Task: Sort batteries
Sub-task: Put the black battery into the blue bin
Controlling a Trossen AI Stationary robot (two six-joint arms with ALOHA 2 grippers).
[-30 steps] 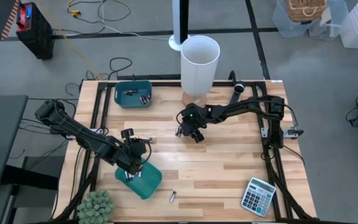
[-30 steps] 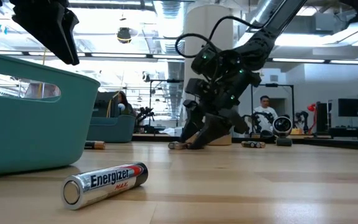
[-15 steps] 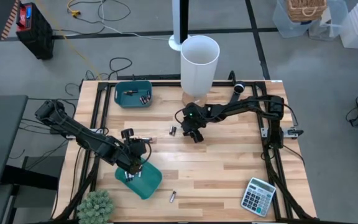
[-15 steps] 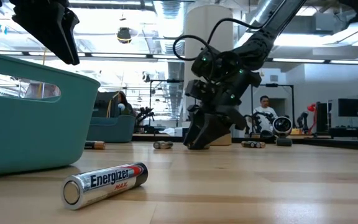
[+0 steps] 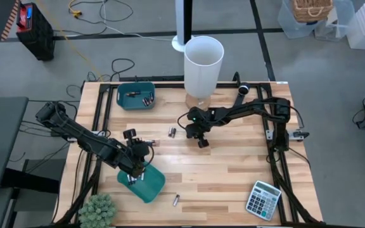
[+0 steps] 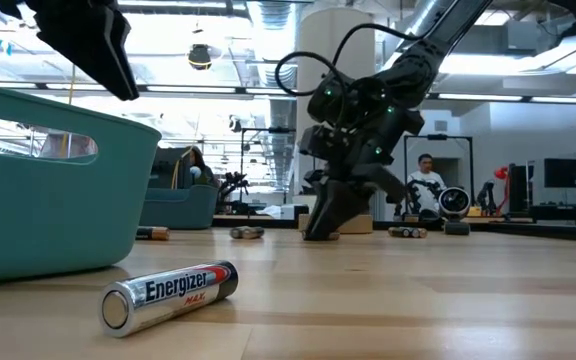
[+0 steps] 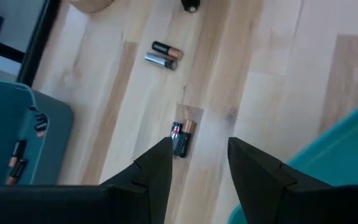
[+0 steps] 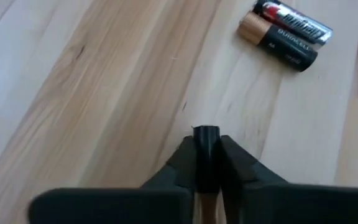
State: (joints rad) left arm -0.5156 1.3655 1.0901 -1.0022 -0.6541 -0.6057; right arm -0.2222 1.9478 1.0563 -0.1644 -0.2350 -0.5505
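Observation:
My right gripper point(image 5: 202, 143) stands at mid-table, shut on a dark battery point(image 8: 206, 140). Two batteries point(image 5: 172, 132) lie side by side on the wood just to its left. Another pair point(image 7: 182, 137) lies on the table beyond my left gripper point(image 7: 197, 165). That gripper hangs open and empty above the near teal bin point(image 5: 146, 183). A silvery Energizer battery point(image 6: 168, 293) lies on its side near the table's front edge. The far teal bin point(image 5: 136, 95) holds a few batteries. My right gripper pinches the dark battery between its two fingers point(image 8: 182, 165), which slant down from the table's right side. The battery lies along the fingers, and its dark end point(image 8: 206, 132) sticks out past their tips. Whether that end touches the table I cannot tell.
A tall white bucket point(image 5: 203, 63) stands at the far edge. A calculator point(image 5: 263, 199) lies at the near right corner and a small plant point(image 5: 97, 210) at the near left. Bare wood lies to the right of my right gripper. A person point(image 6: 426, 180) sits in the room beyond.
My right gripper has shut, its spread fingers closing to a narrow tip, and has shifted slightly toward the table's near right. The two batteries beside it have slid out from under it toward the table's left. My left arm has kept still.

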